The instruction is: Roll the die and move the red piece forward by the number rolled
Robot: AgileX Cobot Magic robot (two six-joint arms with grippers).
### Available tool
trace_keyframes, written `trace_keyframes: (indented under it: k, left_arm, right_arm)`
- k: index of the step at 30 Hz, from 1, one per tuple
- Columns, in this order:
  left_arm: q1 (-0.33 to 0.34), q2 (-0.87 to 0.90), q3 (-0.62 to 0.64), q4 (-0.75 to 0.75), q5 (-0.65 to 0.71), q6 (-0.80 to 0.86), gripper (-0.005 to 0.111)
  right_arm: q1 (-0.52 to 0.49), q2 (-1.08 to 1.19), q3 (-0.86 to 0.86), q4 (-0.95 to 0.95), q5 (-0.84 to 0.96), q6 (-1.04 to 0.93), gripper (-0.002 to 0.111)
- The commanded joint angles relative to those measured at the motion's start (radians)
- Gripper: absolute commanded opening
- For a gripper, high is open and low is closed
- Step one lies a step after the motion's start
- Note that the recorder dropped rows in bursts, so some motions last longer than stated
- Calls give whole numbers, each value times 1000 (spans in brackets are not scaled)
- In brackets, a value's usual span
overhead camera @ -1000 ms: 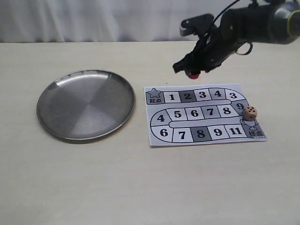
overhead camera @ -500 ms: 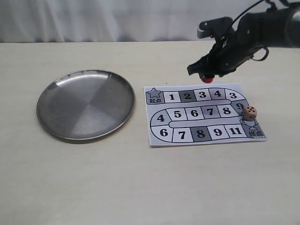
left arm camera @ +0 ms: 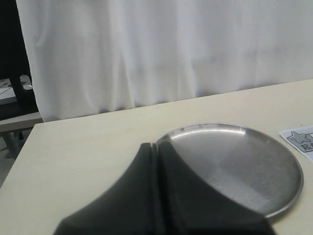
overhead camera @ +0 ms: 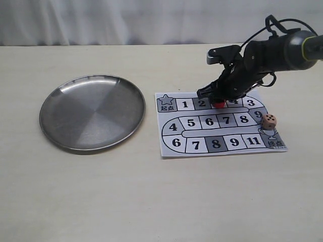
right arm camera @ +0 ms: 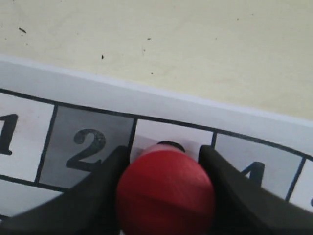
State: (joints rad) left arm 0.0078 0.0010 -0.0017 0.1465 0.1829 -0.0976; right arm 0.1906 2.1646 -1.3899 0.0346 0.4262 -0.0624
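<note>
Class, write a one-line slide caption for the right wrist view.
Right gripper holds the red piece over the board square between 2 and 4.

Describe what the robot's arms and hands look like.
The right arm is glossy black, with a yellow-green ring and a thin black cable looping above it. The right hand has matte black tapered fingers. The left hand is two black wedges.
</note>
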Motion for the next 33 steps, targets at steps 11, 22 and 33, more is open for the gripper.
trace_keyframes:
  k: [11,22,33]
  left_arm:
    - [-8,-1,2,-2,-10,-1,0]
    - [-8,-1,2,-2,-10,-1,0]
    - [-8,-1,2,-2,-10,-1,0]
  right_arm:
    - [-11,-171,6,-75,24,-4,4]
    - [-74,-176,6,-72,30,33,4]
    - [-74,20,6,-140,30,33,4]
